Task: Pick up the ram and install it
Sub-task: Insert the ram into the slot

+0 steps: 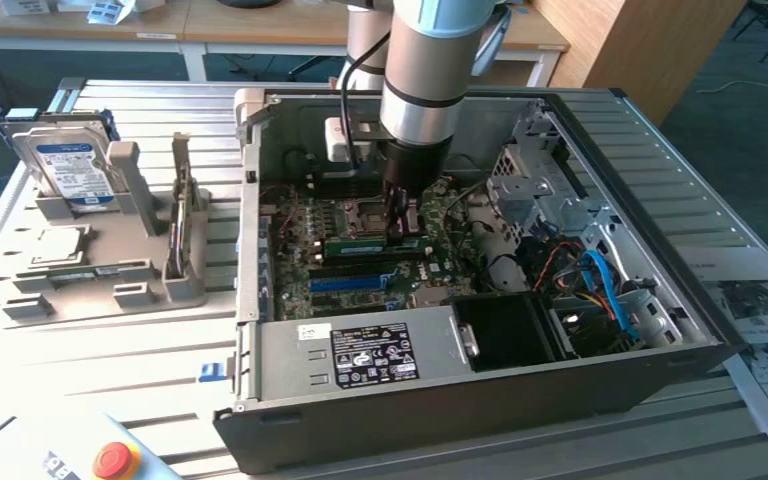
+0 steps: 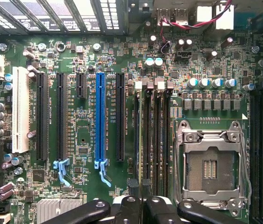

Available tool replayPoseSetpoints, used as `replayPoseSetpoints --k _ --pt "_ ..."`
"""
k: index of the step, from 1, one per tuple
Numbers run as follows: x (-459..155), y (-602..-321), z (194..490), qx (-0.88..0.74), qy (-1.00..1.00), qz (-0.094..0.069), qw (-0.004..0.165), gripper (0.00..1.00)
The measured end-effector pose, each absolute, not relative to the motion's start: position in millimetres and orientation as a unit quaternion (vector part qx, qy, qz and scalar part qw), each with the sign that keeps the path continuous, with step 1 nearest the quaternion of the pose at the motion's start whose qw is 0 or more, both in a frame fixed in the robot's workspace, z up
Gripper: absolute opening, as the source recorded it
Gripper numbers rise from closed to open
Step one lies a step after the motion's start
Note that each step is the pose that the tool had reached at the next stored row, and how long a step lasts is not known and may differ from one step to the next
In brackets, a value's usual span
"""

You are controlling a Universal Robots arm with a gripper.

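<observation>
As things are standing now, reading from the exterior view's left: the hard drive (image 1: 71,165) is standing upright in the grey fixture (image 1: 157,275). The processor chip (image 1: 57,245) is lying flat in front of it, and both are sitting well apart from the work.

Further right, the open computer case (image 1: 357,420) is holding the motherboard (image 1: 291,265), with its blue expansion slot (image 1: 351,283) showing. Just behind that slot the ram (image 1: 357,243) is sitting edge-up at the memory slots (image 2: 157,140). The gripper (image 1: 407,232) is hanging low over it, fingers (image 2: 130,210) pinching together on the thin board. From the wrist, the stick is showing as a narrow line running away from the fingertips toward the white slot latches (image 2: 148,84). I cannot tell whether it is seated.

Risks, as I am judging them:
- If the board is lying slightly off the slot line, pressing would be bending it or scraping the neighbouring slot.
- A closed latch would be blocking one end and tilting the stick.
- The narrow pinch may be letting it rock.
- The open CPU socket (image 2: 210,163) is sitting near, so a slip would be endangering its contacts.
- The blue cable (image 1: 604,285) at the exterior view's right is lying apart from the work
</observation>
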State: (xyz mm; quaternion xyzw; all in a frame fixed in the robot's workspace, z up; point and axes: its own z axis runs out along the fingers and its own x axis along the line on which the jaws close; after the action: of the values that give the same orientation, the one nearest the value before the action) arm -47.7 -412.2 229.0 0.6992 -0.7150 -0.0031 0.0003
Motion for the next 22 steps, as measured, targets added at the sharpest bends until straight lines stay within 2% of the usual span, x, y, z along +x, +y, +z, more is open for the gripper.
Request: replayPoseSetpoints --k 22 --pt "-47.3 -412.2 228.4 0.701 -0.713 -0.004 0.0 0.12"
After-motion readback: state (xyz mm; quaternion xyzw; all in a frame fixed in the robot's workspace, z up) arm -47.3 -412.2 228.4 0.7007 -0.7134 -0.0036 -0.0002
